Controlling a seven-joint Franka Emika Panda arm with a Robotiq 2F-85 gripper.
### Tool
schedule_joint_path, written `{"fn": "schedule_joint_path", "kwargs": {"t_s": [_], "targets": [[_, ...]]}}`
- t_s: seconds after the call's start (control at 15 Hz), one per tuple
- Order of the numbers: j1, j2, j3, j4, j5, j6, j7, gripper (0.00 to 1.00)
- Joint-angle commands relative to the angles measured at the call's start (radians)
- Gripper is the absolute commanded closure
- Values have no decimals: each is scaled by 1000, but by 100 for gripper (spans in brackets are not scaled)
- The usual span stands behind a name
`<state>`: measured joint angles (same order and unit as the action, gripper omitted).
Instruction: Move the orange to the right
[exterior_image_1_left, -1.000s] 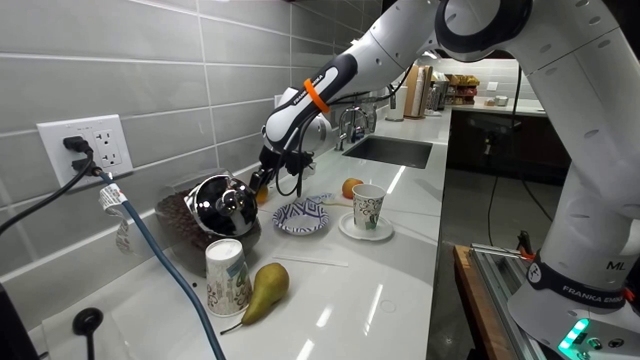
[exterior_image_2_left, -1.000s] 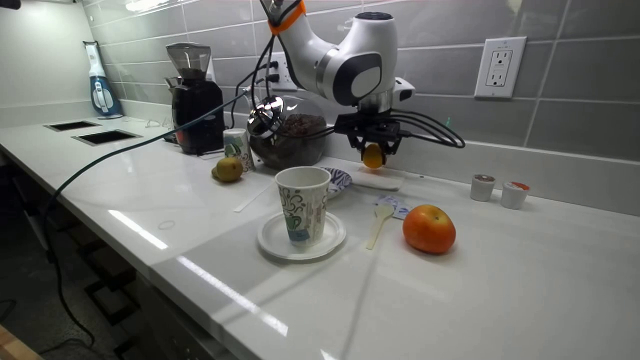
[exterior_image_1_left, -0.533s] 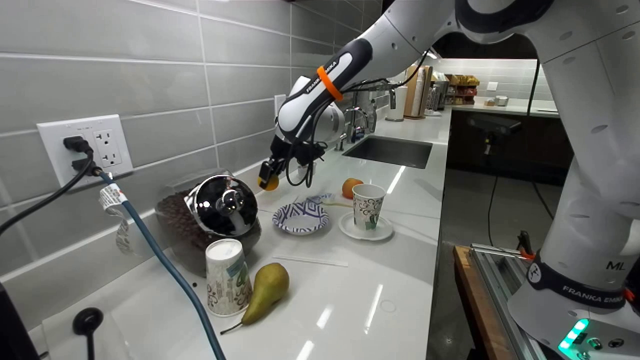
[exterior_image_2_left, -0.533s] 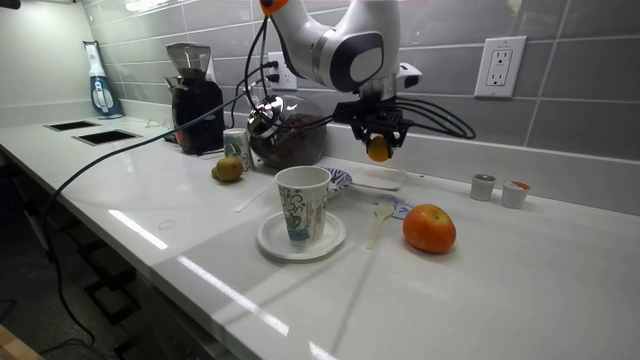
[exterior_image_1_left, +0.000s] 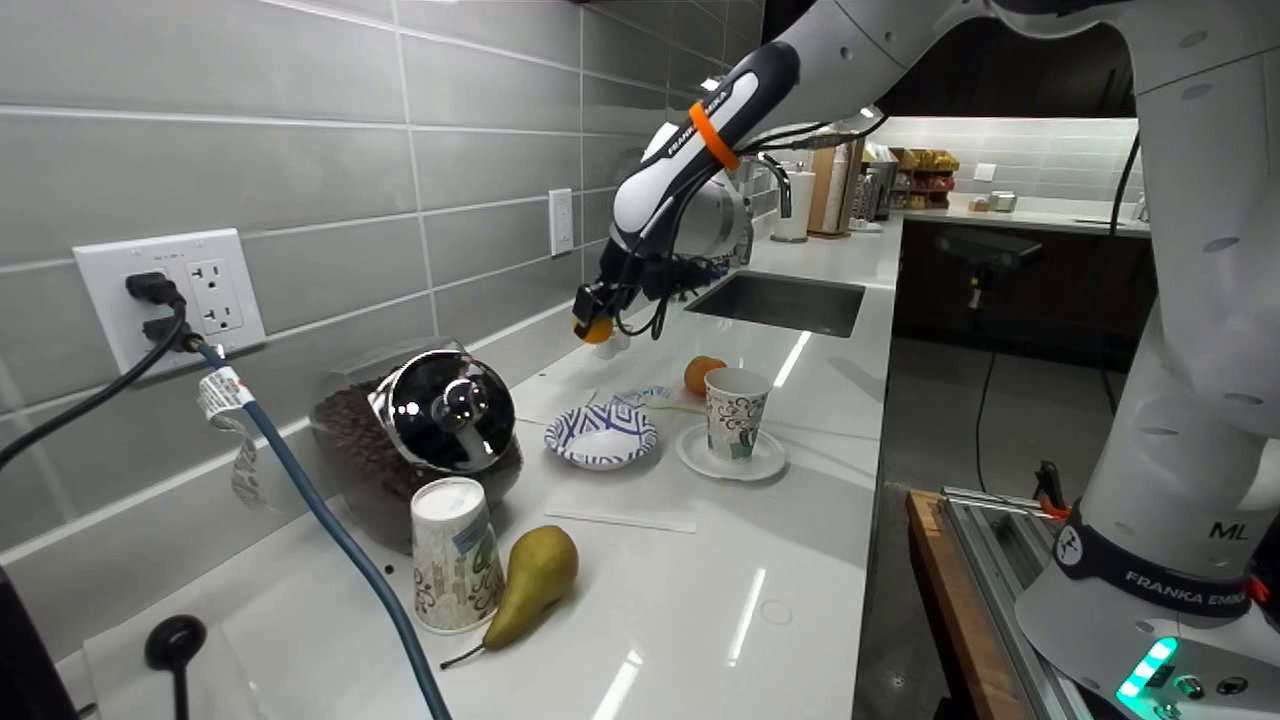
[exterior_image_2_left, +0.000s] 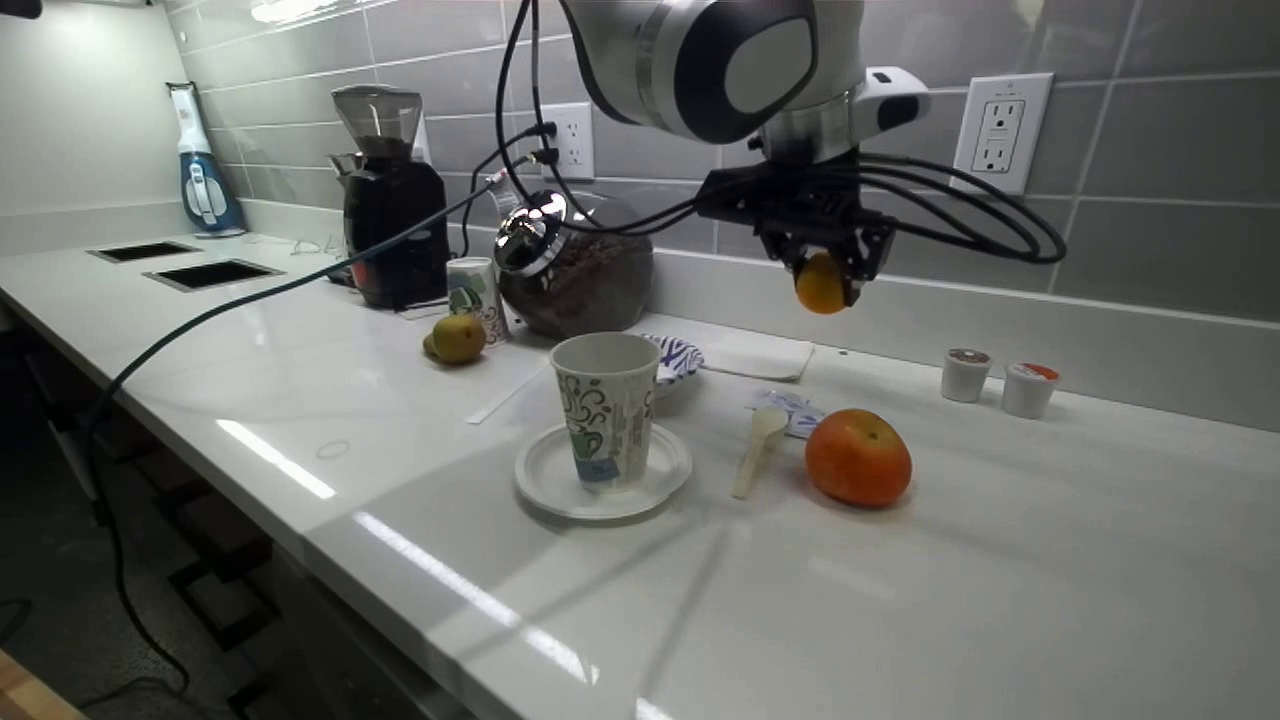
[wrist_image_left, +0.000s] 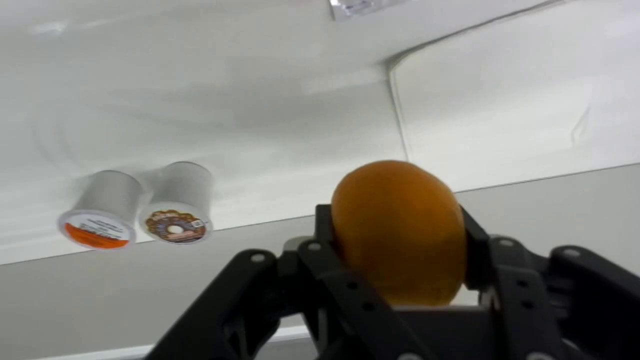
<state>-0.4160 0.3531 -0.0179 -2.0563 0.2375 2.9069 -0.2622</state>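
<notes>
Smooth round orange fruit (wrist_image_left: 397, 232): up over the shiny white table (exterior_image_2_left: 1040, 560), far side | black two-fingered pincer (exterior_image_2_left: 826, 284): squeezing both its sides | likely light, firm, slippery; hold its fat middle

Robot arm (exterior_image_1_left: 1200, 300), in an exterior view: the base (exterior_image_1_left: 1140, 610) stands at right; the forearm (exterior_image_1_left: 765, 90) slopes down to the left. Below the bent wrist (exterior_image_2_left: 812, 130), the end effector (exterior_image_2_left: 825, 283) hangs in midair, pointing downward. Its two fingers (wrist_image_left: 324, 225), part-way apart, grip the orange (wrist_image_left: 395, 227) from opposite sides.
</notes>
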Motion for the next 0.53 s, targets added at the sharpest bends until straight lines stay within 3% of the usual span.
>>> {"fn": "schedule_joint_path", "kwargs": {"t_s": [0.0,0.4,0.47], "targets": [[-9,-84,-41,-87,37,30,57,69],[-114,-58,-90,-31,130,10,93,69],[-90,-58,-86,-49,94,17,74,69]]}}
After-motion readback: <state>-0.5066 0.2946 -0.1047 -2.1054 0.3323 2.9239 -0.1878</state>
